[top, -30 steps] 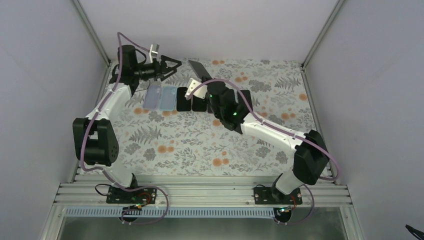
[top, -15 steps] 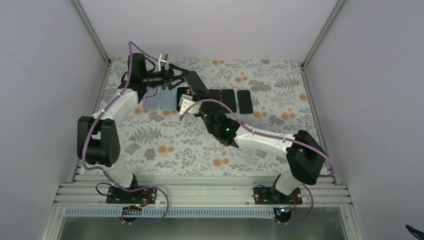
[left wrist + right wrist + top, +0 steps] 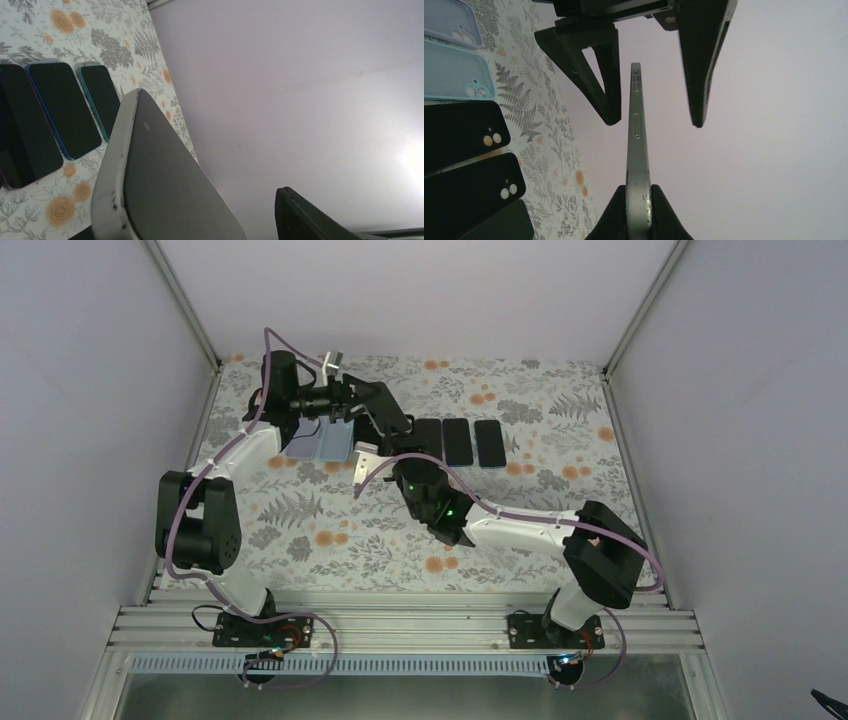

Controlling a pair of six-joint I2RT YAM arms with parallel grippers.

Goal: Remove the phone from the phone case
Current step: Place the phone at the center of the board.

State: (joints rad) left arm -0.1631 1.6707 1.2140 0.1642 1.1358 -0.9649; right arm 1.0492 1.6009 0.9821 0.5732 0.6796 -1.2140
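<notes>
Gripping the phone (image 3: 638, 150) edge-on above the far left of the table (image 3: 330, 530), my right pincer (image 3: 638, 194) is clenched on one end. My left pincer (image 3: 653, 121) straddles the other end, spread, not touching. The phone looks stiff, slick and fragile, so I judge its flat faces the best hold.

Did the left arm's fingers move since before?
Yes. The left fingers swung right, past the pale blue case, and now sit on either side of the phone.

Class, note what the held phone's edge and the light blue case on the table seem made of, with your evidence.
The phone: likely a metal frame, grey satin sheen with small scuffs. The light blue case: probably silicone or soft plastic, matte, no glare.
</notes>
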